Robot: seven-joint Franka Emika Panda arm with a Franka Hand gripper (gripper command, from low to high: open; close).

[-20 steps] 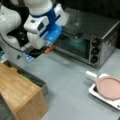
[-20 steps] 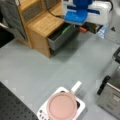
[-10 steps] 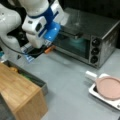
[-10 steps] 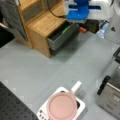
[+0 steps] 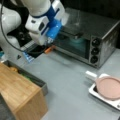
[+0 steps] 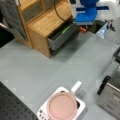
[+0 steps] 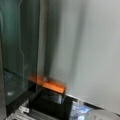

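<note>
White and blue robot arm point(image 5: 41, 18) is leaning in over the left end of the silver toaster oven w/ three black knobs point(image 5: 93, 43), and its pincer point(image 5: 49, 40) sits right at the oven's glass door point(image 5: 71, 46), near the left edge; can't tell if it's open or closed bc the fingers are buried behind the blue wrist housing. Just below the pincer there's a small orange piece point(image 5: 50, 48) poking out next to a dark gap beyond the grey table's edge. In the wrist view you get the glass door point(image 7: 20, 50) running down the left side w/ the same orange piece point(image 7: 51, 84) at its bottom corner, beside the dark gap. In a front view the arm point(image 6: 86, 11) hangs over the far end of the table point(image 6: 37, 65), orange bit point(image 6: 83, 29) just under it. Light wooden cabinet point(image 6: 43, 22) has its grey drawer point(image 6: 62, 36) pulled open w/ something green inside. Well apart from all that, near a front view's bottom, a pink round pan w/ a stubby white handle sits on a white hot plate; same pan point(image 5: 110, 87) and hot plate show at a front view's right, in front of the oven.
</note>
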